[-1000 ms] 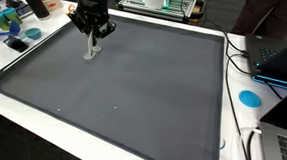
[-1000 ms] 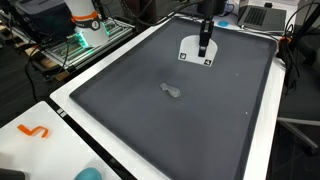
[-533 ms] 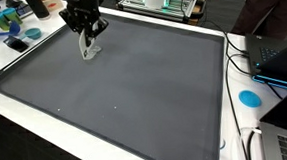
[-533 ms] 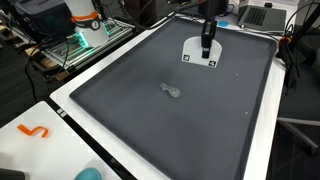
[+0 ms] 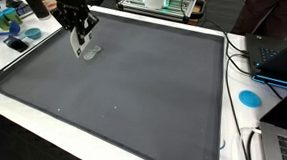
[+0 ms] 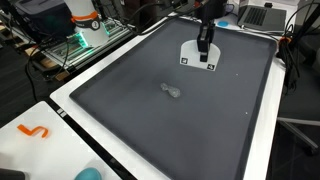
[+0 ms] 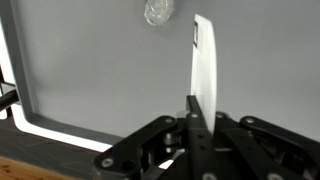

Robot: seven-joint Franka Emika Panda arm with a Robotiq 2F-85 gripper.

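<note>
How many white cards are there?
1. The white card is pinched in the gripper, over the gray mat, near a small clear thing. None other shows; clutter beyond the mat could hide more.

Below me stands a white table (image 6: 70, 140), and a big dark grey mat (image 5: 144, 90) covers most of its top, flat, with the white showing as a border all round. On the mat lies one small clear crumpled lump (image 6: 172, 91), alone near the middle. The white card (image 6: 190, 52) I grip hangs above the mat's far part; whether its edge touches I cannot tell. On the bare border lies a round blue disc (image 5: 249, 98), and on a separate white surface beside the table an orange squiggle (image 6: 33, 131)
</note>
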